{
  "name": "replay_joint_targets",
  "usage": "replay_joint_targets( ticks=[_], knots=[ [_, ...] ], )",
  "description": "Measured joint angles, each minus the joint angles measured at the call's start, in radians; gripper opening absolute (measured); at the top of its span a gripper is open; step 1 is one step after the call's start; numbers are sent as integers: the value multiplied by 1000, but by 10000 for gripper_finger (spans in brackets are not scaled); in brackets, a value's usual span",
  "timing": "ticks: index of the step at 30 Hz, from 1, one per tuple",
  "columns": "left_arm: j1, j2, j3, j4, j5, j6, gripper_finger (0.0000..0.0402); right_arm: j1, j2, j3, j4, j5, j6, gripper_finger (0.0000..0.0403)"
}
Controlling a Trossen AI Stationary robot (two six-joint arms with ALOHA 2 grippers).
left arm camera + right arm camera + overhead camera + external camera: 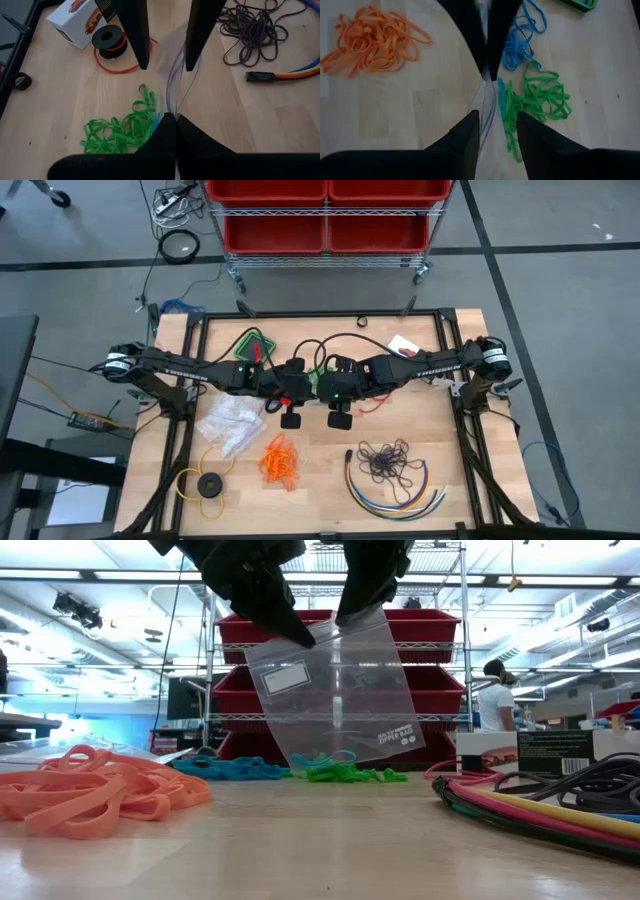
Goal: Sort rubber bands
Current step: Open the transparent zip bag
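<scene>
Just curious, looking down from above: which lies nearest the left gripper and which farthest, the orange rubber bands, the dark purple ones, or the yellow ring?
From the left gripper:
1. Orange rubber bands, just below it.
2. Yellow ring, toward the lower-left corner.
3. Dark purple rubber bands, on the right.

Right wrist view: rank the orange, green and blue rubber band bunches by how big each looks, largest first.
1. Orange bunch, the widest spread.
2. Green bunch, somewhat smaller, partly hidden behind the right gripper's finger.
3. Blue bunch, smallest visible, but the left gripper covers part of it, so this place is unsure.
</scene>
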Motion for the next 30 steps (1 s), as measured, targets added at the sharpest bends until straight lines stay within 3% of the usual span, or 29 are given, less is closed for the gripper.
replay_joint_targets(
  ticks=[30],
  knots=[
    [0,0,0,13,113,22,0,14,0,0,26,2,-53,118]
  ],
)
